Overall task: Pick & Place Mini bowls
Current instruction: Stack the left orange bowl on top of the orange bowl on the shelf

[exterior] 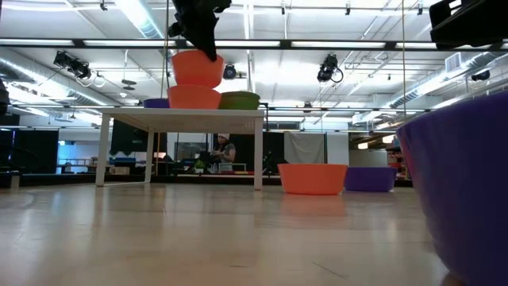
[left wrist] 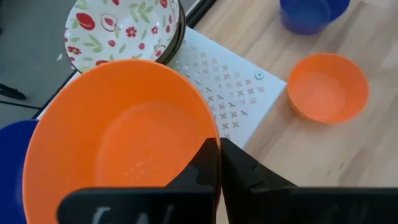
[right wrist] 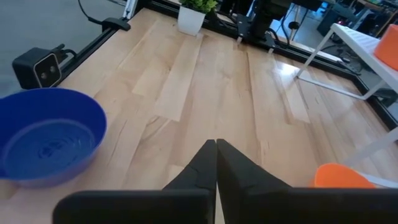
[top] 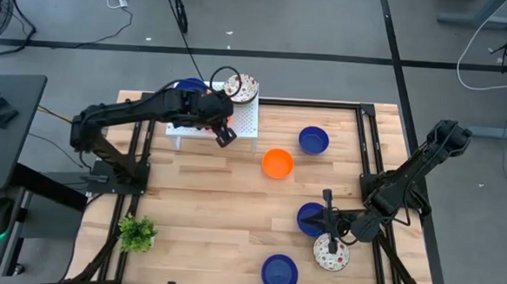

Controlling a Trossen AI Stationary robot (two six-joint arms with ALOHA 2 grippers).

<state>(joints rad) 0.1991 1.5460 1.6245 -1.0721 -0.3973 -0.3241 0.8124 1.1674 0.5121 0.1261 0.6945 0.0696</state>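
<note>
The left gripper (left wrist: 219, 163) pinches the rim of a solid orange round mini bowl (left wrist: 124, 137), holding it above the white perforated metal rack (left wrist: 239, 93) beside a speckled white bowl (left wrist: 121, 28); the right gripper (right wrist: 216, 163) hangs closed and empty over the wooden table (right wrist: 205, 81) near a blue bowl (right wrist: 46, 140)

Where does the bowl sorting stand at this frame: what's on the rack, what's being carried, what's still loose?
Done: a speckled bowl and an orange bowl already sit on the white rack. In hand: the left gripper pinches the rim of another orange bowl above the rack. Left: an orange bowl, three blue bowls and a speckled bowl on the table; the right gripper hovers nearby.
</note>
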